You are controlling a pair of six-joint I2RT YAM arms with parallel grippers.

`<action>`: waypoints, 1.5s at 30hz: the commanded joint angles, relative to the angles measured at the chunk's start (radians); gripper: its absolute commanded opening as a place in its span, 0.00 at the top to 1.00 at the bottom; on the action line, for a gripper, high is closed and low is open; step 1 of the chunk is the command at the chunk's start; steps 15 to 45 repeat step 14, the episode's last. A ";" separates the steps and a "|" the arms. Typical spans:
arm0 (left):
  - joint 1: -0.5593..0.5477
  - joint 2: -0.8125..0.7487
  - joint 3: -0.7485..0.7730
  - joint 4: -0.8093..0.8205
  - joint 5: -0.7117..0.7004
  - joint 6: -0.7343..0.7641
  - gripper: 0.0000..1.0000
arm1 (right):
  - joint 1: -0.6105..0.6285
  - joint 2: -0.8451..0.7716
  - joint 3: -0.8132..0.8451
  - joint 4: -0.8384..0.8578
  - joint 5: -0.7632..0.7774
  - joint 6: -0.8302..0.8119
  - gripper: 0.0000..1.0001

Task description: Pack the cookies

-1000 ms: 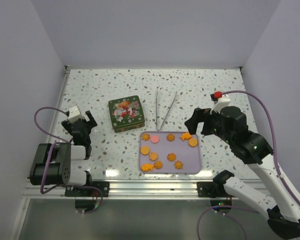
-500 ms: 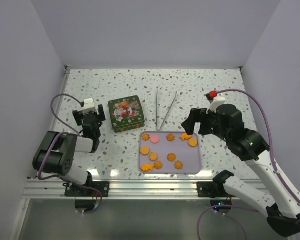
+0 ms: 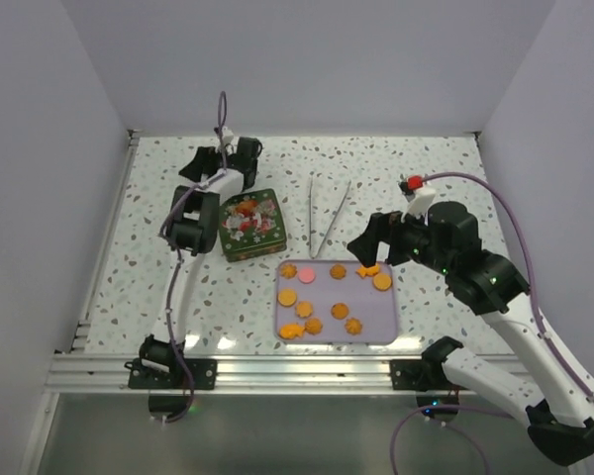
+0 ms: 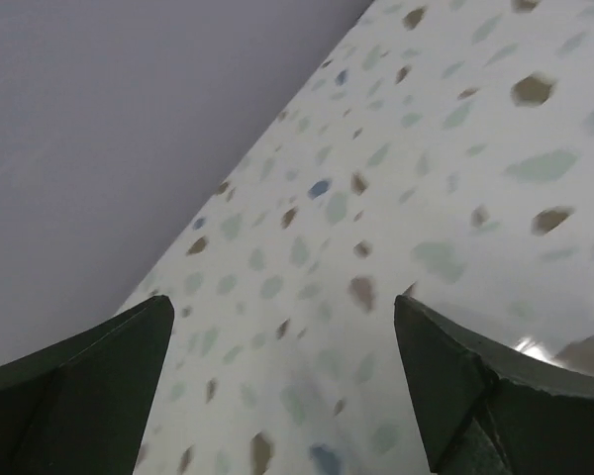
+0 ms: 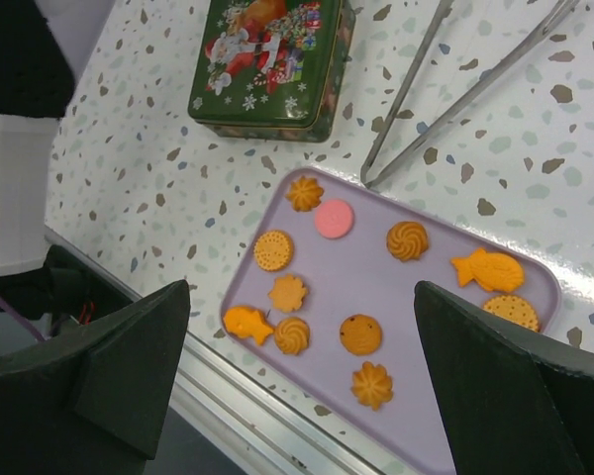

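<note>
As the cookies (image 5: 360,333) lay flat on the lilac tray (image 5: 426,317) by the near edge of the bench (image 3: 426,168), its long axis running along that edge, I saw the right end effector (image 5: 302,289) spread wide above them, holding nothing. The left end effector (image 3: 233,153), toward the far left corner, was also parted and empty.
</note>
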 commanded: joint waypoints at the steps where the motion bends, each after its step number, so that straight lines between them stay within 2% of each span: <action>1: -0.023 -0.076 -0.601 0.594 -0.353 0.572 0.00 | 0.003 -0.023 0.041 0.059 0.024 -0.014 0.01; 2: -0.026 -0.106 -0.754 0.942 -0.310 1.046 0.00 | 0.005 -0.036 0.035 0.076 0.029 -0.014 0.01; 3: -0.035 -0.116 -0.944 1.231 -0.248 1.266 0.00 | 0.003 -0.041 0.026 0.081 0.032 -0.022 0.01; 4: -0.038 -0.111 -0.992 1.634 -0.223 1.405 0.00 | 0.003 -0.044 0.018 0.084 0.038 -0.023 0.01; 5: -0.041 -0.102 -1.007 1.650 -0.225 1.531 0.00 | 0.003 -0.044 0.011 0.082 0.049 -0.017 0.01; 7: -0.043 -0.102 -0.988 1.528 -0.293 1.405 0.00 | 0.003 -0.027 0.020 0.061 0.053 -0.016 0.01; 8: -0.044 -0.091 -0.966 1.529 -0.354 1.409 0.00 | 0.005 -0.021 0.021 0.052 0.049 -0.016 0.01; 11: -0.046 -0.062 -0.925 1.605 -0.354 1.507 0.00 | 0.006 -0.015 0.011 0.082 0.047 -0.019 0.01; 14: -0.046 -0.062 -0.922 1.604 -0.354 1.503 0.00 | 0.005 0.022 0.010 0.061 0.099 -0.013 0.01; 45: -0.046 -0.062 -0.922 1.604 -0.354 1.503 0.00 | 0.005 0.022 0.010 0.061 0.099 -0.013 0.01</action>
